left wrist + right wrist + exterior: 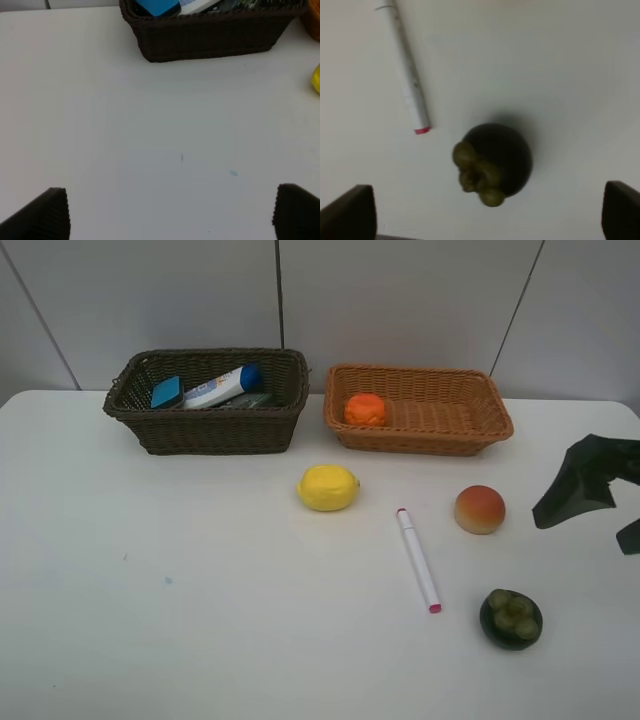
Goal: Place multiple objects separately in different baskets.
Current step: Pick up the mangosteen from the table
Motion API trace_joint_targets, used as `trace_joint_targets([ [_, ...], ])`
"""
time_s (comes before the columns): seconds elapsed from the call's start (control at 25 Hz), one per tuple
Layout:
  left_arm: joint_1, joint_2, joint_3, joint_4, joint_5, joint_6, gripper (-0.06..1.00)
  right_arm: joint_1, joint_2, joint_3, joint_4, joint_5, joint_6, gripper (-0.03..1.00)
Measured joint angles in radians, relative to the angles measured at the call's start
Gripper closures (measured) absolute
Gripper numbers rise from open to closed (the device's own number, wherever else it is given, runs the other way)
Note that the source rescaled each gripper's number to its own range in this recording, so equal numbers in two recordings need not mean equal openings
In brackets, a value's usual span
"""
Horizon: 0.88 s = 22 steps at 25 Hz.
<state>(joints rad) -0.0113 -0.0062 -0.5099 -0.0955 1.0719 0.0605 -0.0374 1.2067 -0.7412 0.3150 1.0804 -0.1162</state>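
Presently the sort stands part done. The dark brown basket (205, 430) holds the blue-capped tube (222, 387), the eraser block (167, 392) and what looks like the dark green pump bottle (250, 400), mostly hidden. The orange-tan basket (440, 435) holds only the orange (365, 409).

Four items lie loose on the surface (150, 590): the lemon (328, 487) in front of the gap between the baskets, the peach (480, 509), the marker (418, 560) and the mangosteen (511, 619). The mangosteen is nearest the front on the right, close to the marker's pink tip but apart from it.

The right gripper (486, 212) hangs above the mangosteen with its jaws spread wide and holding nothing. The left gripper (167, 215) is likewise spread and empty, over bare surface in front of the brown basket.

Judged step: take the mangosteen to the tan basket, where the fruit is going.

Recommendations:
- Centre the jaws over the dark round body, not the pale green lobes, which sit off to one side.
- Descend so the jaws bracket the widest part; a high grip on a round fruit may squeeze it out.
- Keep clear of the marker's pink tip — a nudge could roll it.
- Close gently, lift well above the basket rim, and set the fruit down beside the orange, not on it.
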Motion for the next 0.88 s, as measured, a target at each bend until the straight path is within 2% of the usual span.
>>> trace_joint_targets([
  [0.12, 0.000, 0.000, 0.000, 0.000, 0.000, 0.000, -0.06, 0.089, 0.000, 0.000, 0.006, 0.014, -0.003, -0.03],
  [0.24, 0.000, 0.000, 0.000, 0.001, 0.000, 0.000, -0.06, 0.221, 0.008, 0.000, -0.005, 0.008, 0.029, -0.03],
  [0.36, 0.000, 0.000, 0.000, 0.001, 0.000, 0.000, -0.06, 0.355, 0.047, 0.000, -0.105, -0.027, 0.146, -0.03],
  [0.44, 0.000, 0.000, 0.000, 0.001, 0.000, 0.000, -0.06, 0.408, 0.091, 0.000, -0.197, -0.037, 0.235, -0.03],
  [0.6, 0.000, 0.000, 0.000, 0.001, 0.000, 0.000, -0.06, 0.447, 0.186, -0.001, -0.279, -0.046, 0.317, -0.03],
  [0.88, 0.000, 0.000, 0.000, 0.001, 0.000, 0.000, -0.06, 0.450, 0.304, -0.001, -0.233, -0.095, 0.320, -0.03],
])
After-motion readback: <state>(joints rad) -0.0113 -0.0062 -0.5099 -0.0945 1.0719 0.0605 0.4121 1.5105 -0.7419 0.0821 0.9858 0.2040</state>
